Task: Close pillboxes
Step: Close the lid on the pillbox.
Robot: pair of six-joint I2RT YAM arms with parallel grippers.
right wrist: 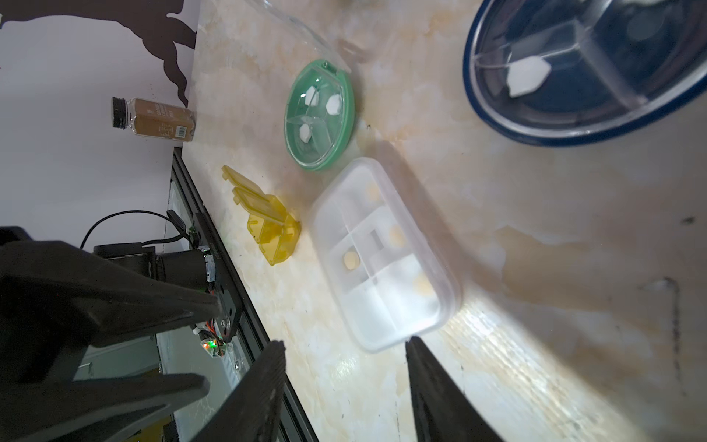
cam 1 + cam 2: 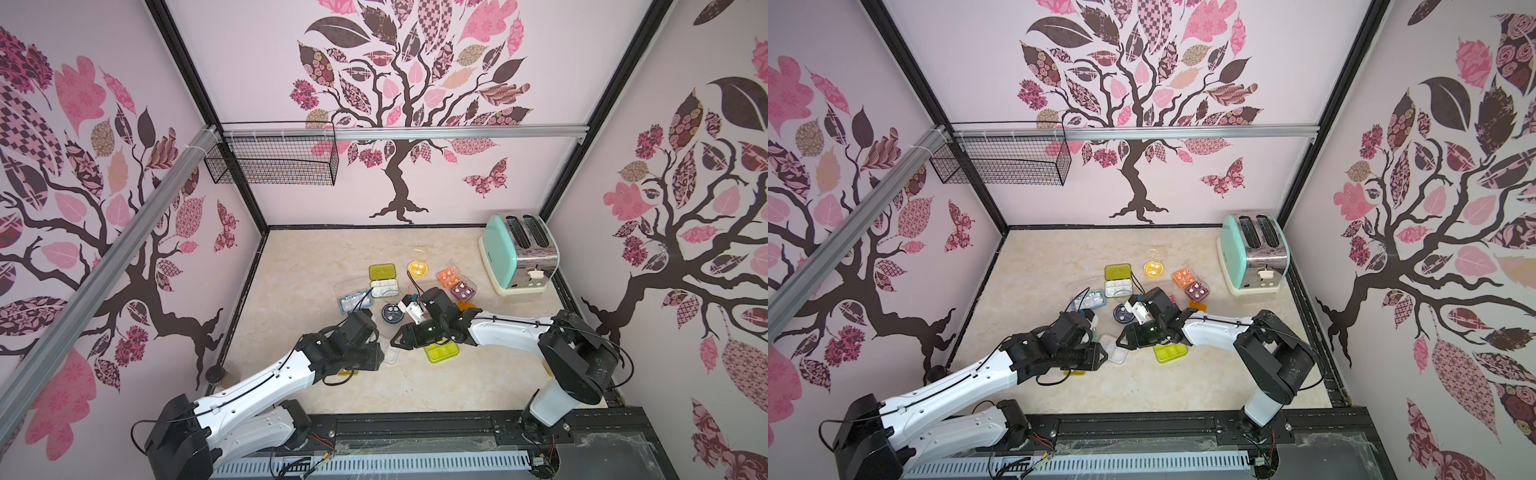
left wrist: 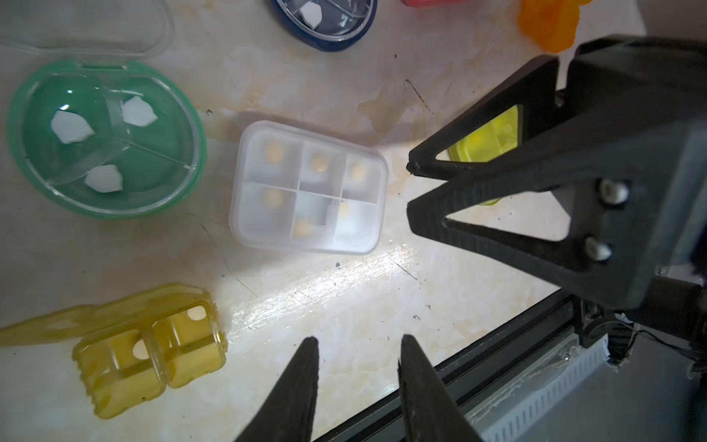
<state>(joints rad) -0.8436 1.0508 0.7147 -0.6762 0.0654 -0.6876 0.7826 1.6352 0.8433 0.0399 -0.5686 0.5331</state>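
left end effector (image 3: 357,340) and right end effector (image 1: 344,342) stand part open, empty; jar (image 1: 153,120) label unreadable

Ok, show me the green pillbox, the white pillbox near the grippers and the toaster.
green pillbox (image 3: 107,137): left wrist view, middle of base.
white pillbox (image 3: 309,187): left wrist view, top centre.
toaster (image 2: 534,259): a top view, chrome side.

No text is legible; the spice jar (image 1: 157,121) label is too blurred.
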